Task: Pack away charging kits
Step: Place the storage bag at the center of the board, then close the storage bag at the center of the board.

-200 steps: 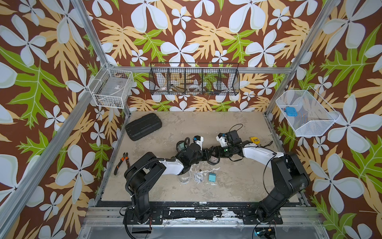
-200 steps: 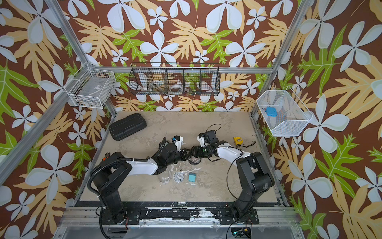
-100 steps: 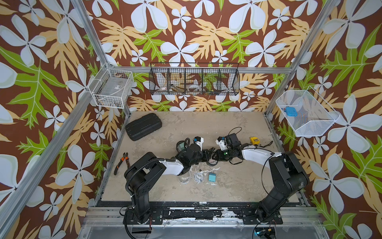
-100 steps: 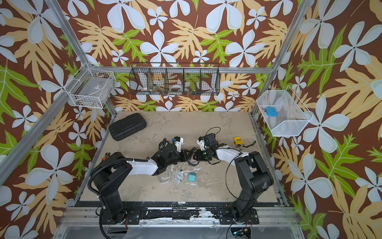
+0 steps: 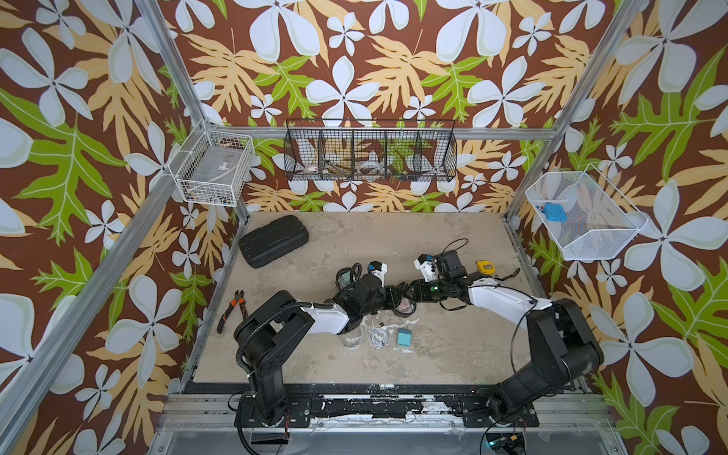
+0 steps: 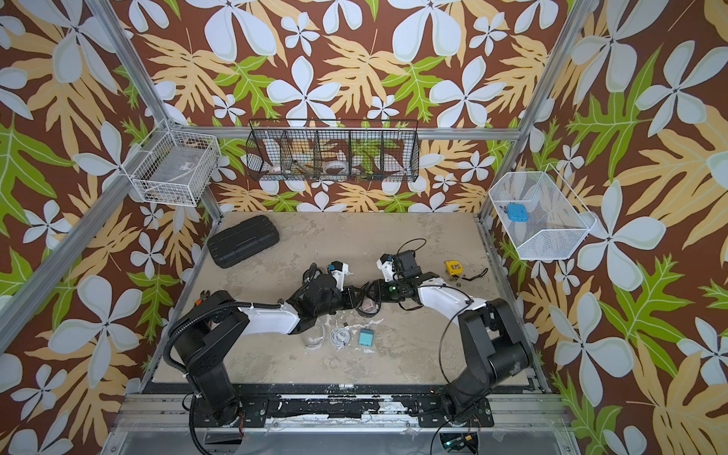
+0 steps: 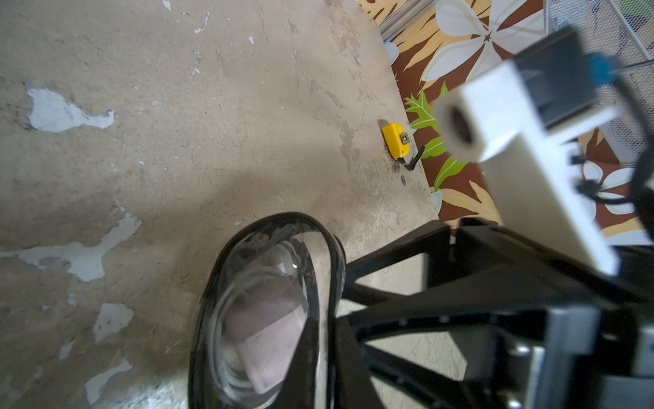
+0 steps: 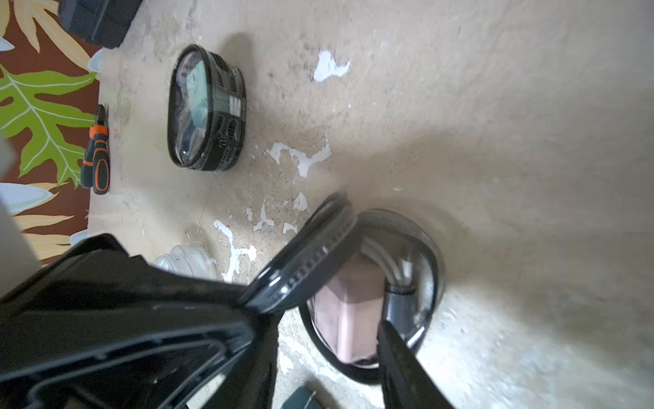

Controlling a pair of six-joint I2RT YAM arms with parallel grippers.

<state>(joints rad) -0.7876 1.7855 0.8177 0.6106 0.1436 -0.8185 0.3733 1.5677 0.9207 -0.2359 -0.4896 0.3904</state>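
Observation:
A black-rimmed pouch [image 5: 403, 306] lies mid-table between both grippers. It holds a dusty pink plug block [image 8: 348, 311] and a coiled white cable [image 8: 384, 262]. My left gripper [image 7: 327, 340] pinches the raised lid [image 8: 308, 262]. My right gripper [image 8: 329, 340] is open, with both fingers above the pouch by the raised lid. A second black-rimmed pouch [image 8: 205, 109] with a mint green block stands shut behind the left wrist. Nearer the front lie a clear pouch [image 5: 351, 338], a white cable [image 5: 377, 337] and a teal block [image 5: 403, 337].
A black ribbed hard case [image 5: 273, 241] lies back left and pliers [image 5: 232, 311] by the left edge. A yellow tape measure [image 5: 484, 268] sits near the right edge. Wire baskets hang on the walls; the right one [image 5: 591, 244] holds a blue gadget [image 5: 553, 211].
The right wrist edged left toward the pouch, then drew back a little to the right. The left arm has kept its place at the lid.

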